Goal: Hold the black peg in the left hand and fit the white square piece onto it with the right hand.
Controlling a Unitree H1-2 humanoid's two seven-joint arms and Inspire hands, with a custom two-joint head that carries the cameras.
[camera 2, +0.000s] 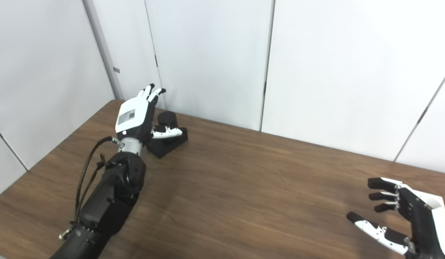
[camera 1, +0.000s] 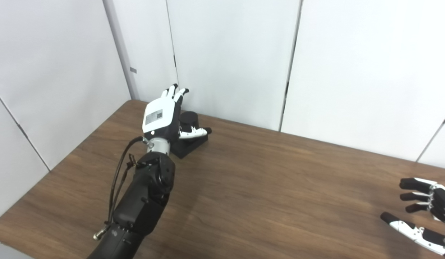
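The black peg (camera 1: 189, 119) is a short cylinder standing on a flat black base (camera 1: 191, 143) at the far left of the wooden table (camera 1: 265, 180). My left hand (camera 1: 165, 115) is open right beside the peg, fingers stretched up and thumb lying across the base in front of the peg; it does not grip it. In the right eye view the peg (camera 2: 168, 118) and left hand (camera 2: 136, 117) stand the same way. My right hand (camera 2: 405, 216) is partly closed and empty low at the table's right front. A white square piece is partly in view behind my right hand.
White wall panels (camera 1: 229, 54) rise just behind the table's far edge. The table's left edge (camera 1: 60, 162) runs diagonally beside my left forearm. Cables (camera 1: 118, 180) hang along the left forearm.
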